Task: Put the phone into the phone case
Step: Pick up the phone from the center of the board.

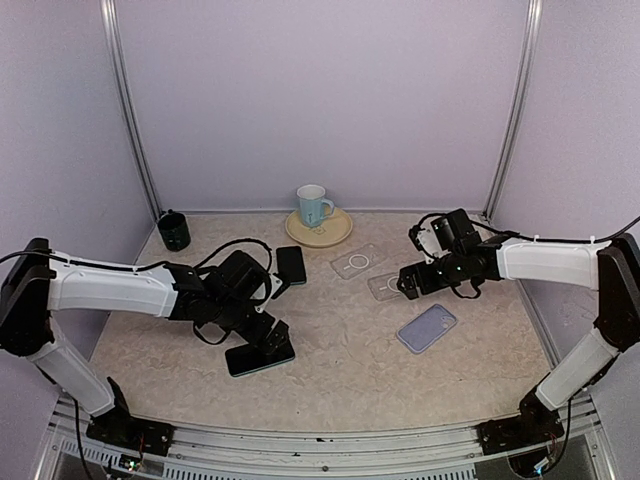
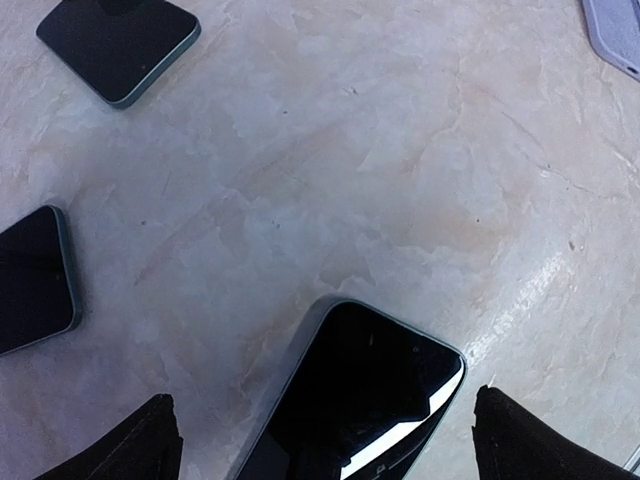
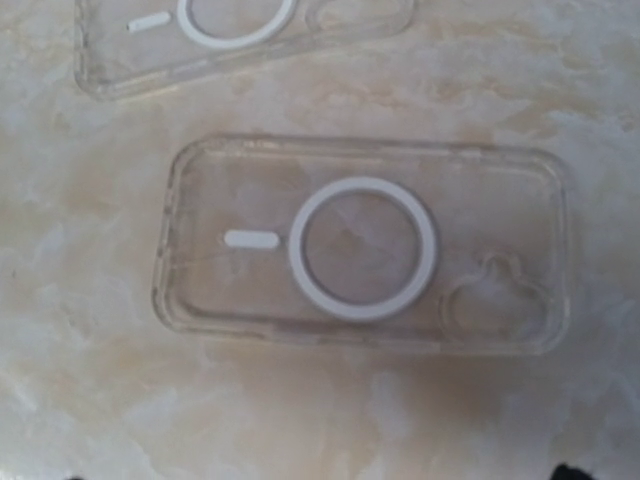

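A black phone (image 1: 260,357) lies screen up on the table, and my left gripper (image 1: 268,338) hovers just over it. In the left wrist view the phone (image 2: 360,400) lies between my open fingers (image 2: 140,445), which stand apart from its edges. My right gripper (image 1: 405,283) hovers over a clear phone case (image 1: 385,287) with a white ring. That case (image 3: 360,250) lies flat and empty in the right wrist view. Only the fingertips (image 3: 570,470) show at the bottom edge there, set wide apart.
A second clear case (image 1: 355,262) and a lavender case (image 1: 427,327) lie nearby. Two more dark phones (image 2: 118,45) (image 2: 35,280) lie on the table. A mug (image 1: 313,205) on a yellow plate (image 1: 340,232) and a dark cup (image 1: 174,230) stand at the back.
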Controlling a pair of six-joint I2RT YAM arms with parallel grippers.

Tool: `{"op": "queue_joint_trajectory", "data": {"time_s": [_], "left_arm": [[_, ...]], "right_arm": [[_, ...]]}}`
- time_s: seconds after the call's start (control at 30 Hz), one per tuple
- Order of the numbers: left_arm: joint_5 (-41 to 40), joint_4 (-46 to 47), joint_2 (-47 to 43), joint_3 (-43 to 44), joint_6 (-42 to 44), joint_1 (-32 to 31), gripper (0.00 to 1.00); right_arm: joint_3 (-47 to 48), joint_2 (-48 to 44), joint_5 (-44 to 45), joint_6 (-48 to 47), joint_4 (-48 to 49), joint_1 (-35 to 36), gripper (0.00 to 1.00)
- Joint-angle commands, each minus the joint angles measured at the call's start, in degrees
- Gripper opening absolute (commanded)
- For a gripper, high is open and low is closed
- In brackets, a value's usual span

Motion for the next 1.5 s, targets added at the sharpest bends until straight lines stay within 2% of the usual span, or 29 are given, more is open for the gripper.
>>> {"op": "queue_joint_trajectory", "data": {"time_s": [0.0, 0.23, 0.37, 0.73, 0.87, 1.17, 1.47], "left_arm": [[0.71, -5.40, 0.35, 3.45, 6.42, 0.11, 0.99], [5.34, -7.45, -0.69, 3.20, 11.96, 0.11, 0.99], [4.07, -8.38, -0.57, 2.11, 14.75, 0.08, 0.99], [8.43, -6.54, -0.33, 0.59, 16.72, 0.37, 0.99], [9.80, -7.32, 2.24, 1.81, 17.02, 1.10, 0.99], [8.33, -6.81, 7.07, 3.05, 19.04, 1.56, 0.98], [11.09, -4.67, 5.78, 1.09, 20.97, 2.40, 0.96]], "right_arm": [[0.28, -0.73, 1.18, 1.28, -3.06, 0.70, 1.00], [-1.48, -1.12, 1.36, 2.77, -3.95, 0.70, 1.00], [-1.76, -1.51, 0.86, 2.59, -3.95, 0.70, 1.00], [-1.89, -3.59, -5.70, 3.07, -1.53, 0.70, 1.00], [-2.56, -4.65, -6.98, 3.11, -0.46, 0.70, 0.99], [-3.60, -6.78, -10.03, 3.62, 1.09, 1.02, 0.99], [-4.77, -6.49, -11.19, 4.42, 2.99, 2.65, 0.99]]}}
